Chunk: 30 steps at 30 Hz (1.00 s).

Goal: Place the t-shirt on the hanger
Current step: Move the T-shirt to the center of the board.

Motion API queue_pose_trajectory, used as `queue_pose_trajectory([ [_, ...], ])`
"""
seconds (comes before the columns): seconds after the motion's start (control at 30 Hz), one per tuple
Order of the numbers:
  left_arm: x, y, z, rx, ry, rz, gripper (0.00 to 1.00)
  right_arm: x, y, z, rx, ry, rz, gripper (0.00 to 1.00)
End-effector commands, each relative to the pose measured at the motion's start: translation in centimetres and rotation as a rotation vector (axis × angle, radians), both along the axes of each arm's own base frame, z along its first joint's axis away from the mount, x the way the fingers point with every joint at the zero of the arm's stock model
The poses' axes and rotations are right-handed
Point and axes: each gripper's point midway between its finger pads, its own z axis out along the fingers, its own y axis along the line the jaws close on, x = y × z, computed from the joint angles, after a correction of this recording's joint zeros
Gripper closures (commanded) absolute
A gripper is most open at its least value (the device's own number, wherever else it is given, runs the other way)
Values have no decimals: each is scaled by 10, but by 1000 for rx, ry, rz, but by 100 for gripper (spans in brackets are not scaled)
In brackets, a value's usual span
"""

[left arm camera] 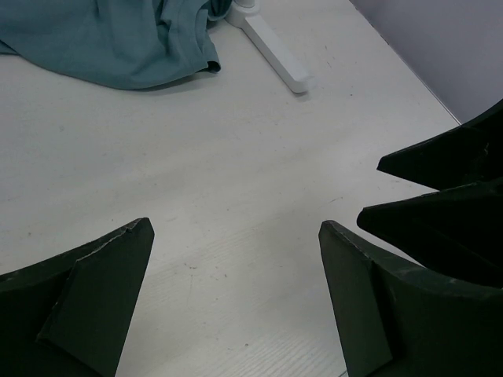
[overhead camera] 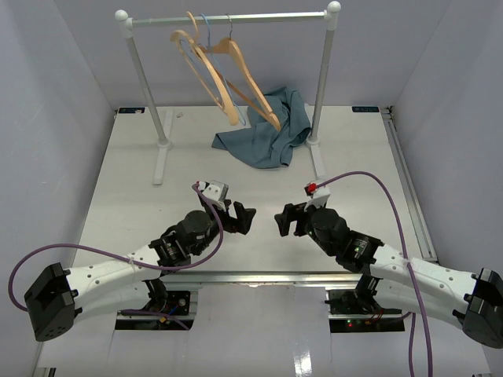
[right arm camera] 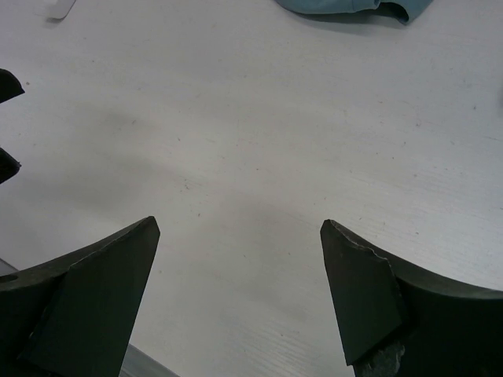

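The teal-blue t-shirt [overhead camera: 267,133] lies crumpled on the table at the back, against the rack's right post. It also shows at the top left of the left wrist view [left arm camera: 118,39] and at the top edge of the right wrist view [right arm camera: 346,6]. The wooden hanger [overhead camera: 253,82] with the grey metal hook hangs tilted on the rack's rod, above the shirt. My left gripper [overhead camera: 245,216] [left arm camera: 236,236] and right gripper [overhead camera: 281,220] [right arm camera: 240,232] are both open and empty. They face each other low over the table's near middle, well short of the shirt.
A white clothes rack [overhead camera: 228,17] stands at the back, its right foot [left arm camera: 271,47] beside the shirt. A second wooden hanger [overhead camera: 206,78] with a tan hook and a thin blue wire hanger [overhead camera: 206,23] hang left of the task hanger. Grey walls close in both sides.
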Motion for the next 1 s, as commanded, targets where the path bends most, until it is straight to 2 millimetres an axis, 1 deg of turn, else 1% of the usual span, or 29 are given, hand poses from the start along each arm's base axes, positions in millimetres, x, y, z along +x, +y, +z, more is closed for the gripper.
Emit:
queue_pose_trajectory([
  [0.0, 4, 3, 1, 7, -3, 31, 2, 10, 3, 36, 69, -83, -27, 10],
  [0.1, 7, 8, -3, 27, 12, 64, 2, 12, 4, 47, 80, -109, -26, 10],
  [0.13, 7, 9, -2, 23, 21, 75, 2, 17, 2, 50, 87, -111, -62, 10],
  [0.23, 6, 12, 0, -2, 44, 93, 2, 37, -9, 63, 134, -111, -191, 9],
  [0.27, 5, 14, 7, -24, 35, 93, 2, 43, -6, 62, 137, -107, -196, 8],
  [0.33, 2, 19, 14, -60, 17, 97, 2, 64, -6, 61, 142, -115, -234, 4],
  [0.37, 2, 22, 11, -60, 17, 104, 2, 72, -8, 52, 126, -100, -245, 2],
  [0.4, 1, 27, 14, -76, 10, 119, 2, 85, -5, 43, 142, -70, -231, 4],
  [0.47, -1, 33, 22, -111, -7, 131, 2, 99, 5, 34, 195, -19, -179, 11],
  [0.53, -2, 36, 26, -128, -20, 134, 2, 121, 9, 30, 238, -21, -196, 20],
  [0.6, -2, 38, 27, -133, -25, 137, 2, 140, 9, 18, 224, -5, -234, 23],
  [0.67, 0, 41, 25, -125, -24, 161, 2, 160, 6, 14, 245, -7, -254, 29],
  [0.7, 0, 41, 24, -123, -21, 163, 2, 167, 7, 9, 253, 2, -248, 32],
  [0.73, 2, 42, 23, -119, -17, 173, 2, 174, 11, -2, 257, 26, -235, 34],
  [0.8, 3, 42, 21, -111, -12, 180, 2, 193, 12, -9, 278, 39, -235, 37],
  [0.87, 3, 41, 20, -109, -11, 181, 2, 206, 15, -21, 283, 57, -230, 39],
  [0.97, 3, 40, 18, -105, -7, 178, 2, 228, 20, -31, 286, 68, -231, 42],
])
